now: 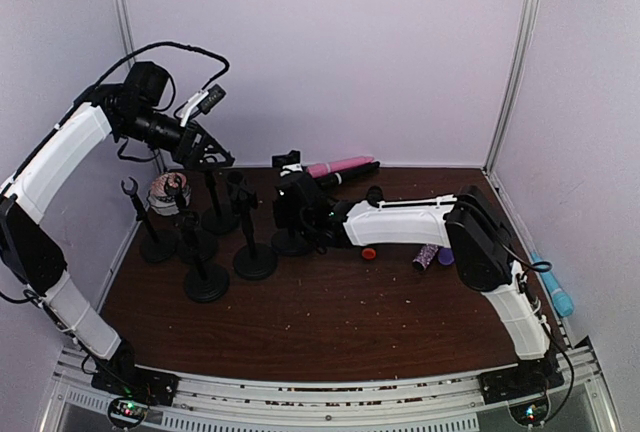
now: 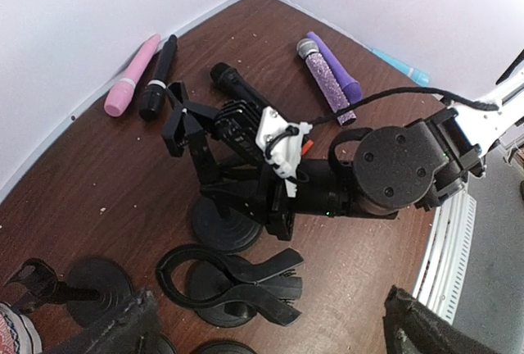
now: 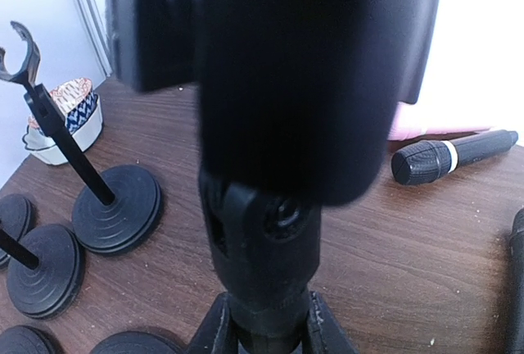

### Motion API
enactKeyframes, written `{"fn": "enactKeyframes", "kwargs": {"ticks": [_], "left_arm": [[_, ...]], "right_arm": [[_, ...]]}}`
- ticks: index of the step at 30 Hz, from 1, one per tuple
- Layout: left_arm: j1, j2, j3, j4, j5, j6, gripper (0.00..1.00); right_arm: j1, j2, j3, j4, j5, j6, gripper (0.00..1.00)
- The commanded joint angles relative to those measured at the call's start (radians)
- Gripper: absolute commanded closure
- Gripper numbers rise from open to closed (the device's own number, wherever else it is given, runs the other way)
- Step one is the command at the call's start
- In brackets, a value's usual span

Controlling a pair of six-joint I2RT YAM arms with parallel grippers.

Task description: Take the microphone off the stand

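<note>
Tabletop (image 1: 330, 332) of dark wood carries a group of black stands (image 1: 205, 282) toward its left edge. The stand (image 2: 223, 227) that matters is the one nearest the middle, a little closer to the far edge than to the near one. The empty microphone (image 3: 295, 83) clip, as I judge it, is the thick dark mass at the top of this stand, but it is too close to the right wrist view and too blurred to be sure. Its long axis seems to run level, about parallel to the far edge. The right gripper (image 3: 268, 325) is directly below it, reaching toward the left, with its fingers pressed together on the neck of the stand. The left gripper (image 1: 208, 155) hangs high near the far left corner, jaws wide apart and holding nothing, well apart from the clip. So the right gripper is the nearer one but occupied. From the left gripper the clip lies to the right and lower, and the approach should probably cross its long axis.
</note>
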Motion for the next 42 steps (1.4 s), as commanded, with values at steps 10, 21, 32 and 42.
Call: {"fn": "enactKeyframes", "kwargs": {"ticks": [10, 21, 32, 42], "left_arm": [[0.025, -0.043, -0.042, 0.035, -0.005, 0.0, 0.02], [0.027, -0.079, -0.083, 0.05, -0.03, -0.003, 0.02], [0.072, -0.199, -0.187, 0.118, -0.103, 0.003, 0.02], [0.171, -0.427, -0.782, 0.781, -0.389, -0.041, 0.02]], "right_arm": [[0.03, -0.037, -0.11, 0.048, 0.045, -0.004, 0.82], [0.074, -0.077, -0.223, 0.191, 0.113, -0.1, 0.25], [0.104, -0.367, -0.508, 0.2, 0.131, -0.156, 0.0], [0.062, -0.945, -0.963, 0.123, 0.265, -0.064, 0.0]]}}
